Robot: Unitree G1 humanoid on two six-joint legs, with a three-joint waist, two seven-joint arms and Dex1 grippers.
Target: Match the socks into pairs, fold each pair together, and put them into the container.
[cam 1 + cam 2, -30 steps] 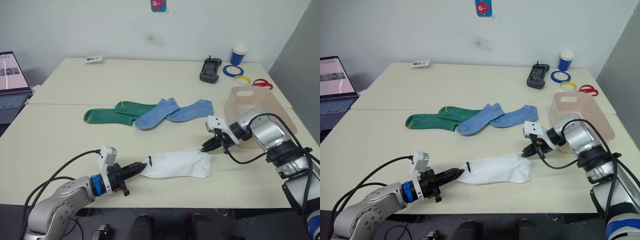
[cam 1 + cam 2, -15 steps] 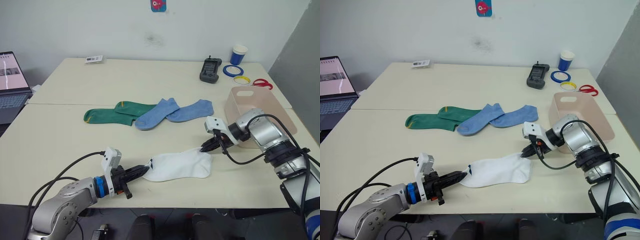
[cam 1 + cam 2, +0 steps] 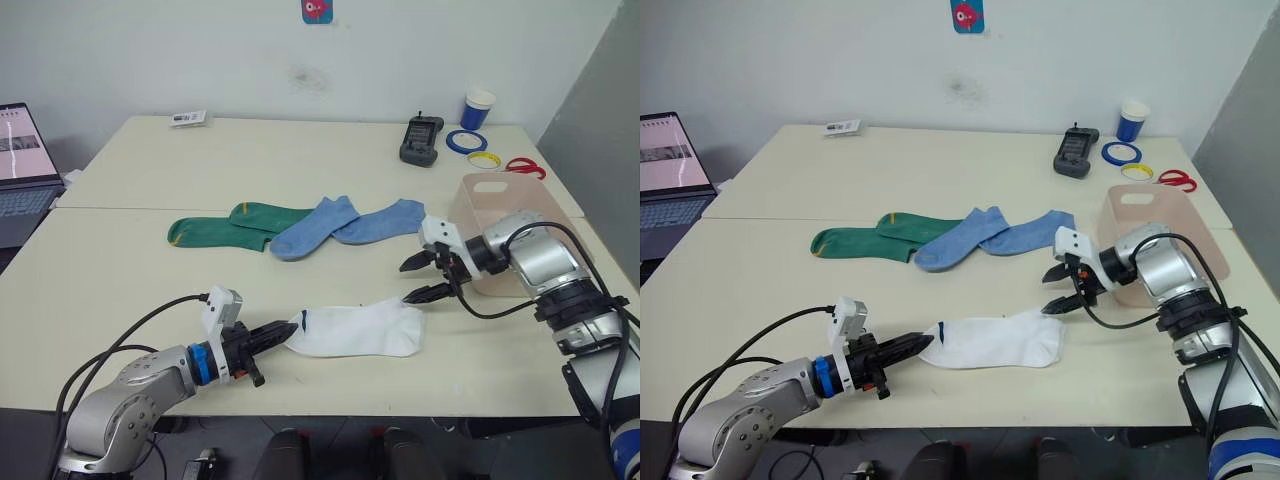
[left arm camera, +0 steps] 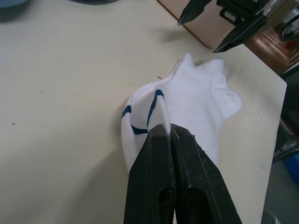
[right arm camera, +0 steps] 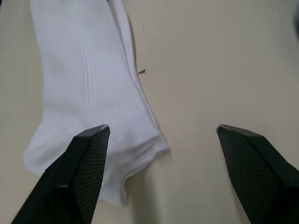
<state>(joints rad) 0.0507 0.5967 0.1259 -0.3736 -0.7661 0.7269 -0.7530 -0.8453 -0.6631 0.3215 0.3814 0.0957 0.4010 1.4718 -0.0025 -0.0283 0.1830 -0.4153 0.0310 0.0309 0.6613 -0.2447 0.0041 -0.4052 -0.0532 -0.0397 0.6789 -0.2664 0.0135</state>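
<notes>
Near the table's front edge lie the white socks (image 3: 358,330), flat, apparently one on top of the other, with dark blue marks at the cuff. My left gripper (image 3: 287,335) is shut on that cuff end (image 4: 159,116). My right gripper (image 3: 404,283) hangs open just above and beyond the toe end (image 5: 88,93), touching nothing. Two green socks (image 3: 225,228) and two light blue socks (image 3: 345,225) lie overlapping in the middle of the table. The pale pink container (image 3: 490,182) stands at the right, behind my right arm.
At the back right are a blue cup (image 3: 478,108), a black device (image 3: 421,139), tape rings (image 3: 466,140) and red scissors (image 3: 525,167). A laptop (image 3: 22,170) sits off the left edge. A small label (image 3: 188,118) lies at the back left.
My right gripper has opened, let go of the white socks' toe end and drawn back a little toward the container. The left gripper keeps its hold on the cuff.
</notes>
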